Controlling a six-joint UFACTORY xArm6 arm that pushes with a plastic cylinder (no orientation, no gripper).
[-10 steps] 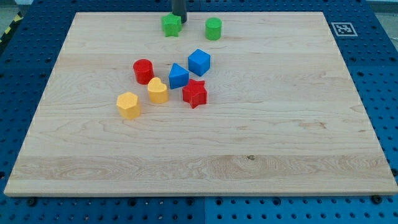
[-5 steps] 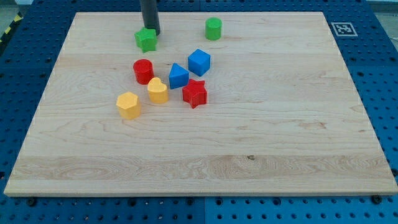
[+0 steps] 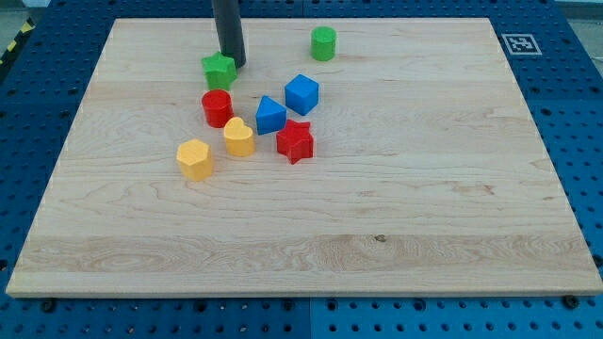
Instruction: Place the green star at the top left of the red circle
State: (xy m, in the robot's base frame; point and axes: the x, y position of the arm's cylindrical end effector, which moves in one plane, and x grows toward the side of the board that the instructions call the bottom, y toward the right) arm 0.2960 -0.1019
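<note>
The green star lies near the view's top left of the wooden board, just above the red circle and nearly touching it. My tip stands right behind the star, at its upper right edge, touching or almost touching it. The rod rises out of the view's top.
A green cylinder stands at the view's top middle. A blue cube, a blue triangle, a red star, a yellow heart and a yellow hexagon cluster right of and below the red circle.
The tip has pushed the green star from the top middle leftward and then downward. The star now sits just above the red circle. The other blocks have not moved.
</note>
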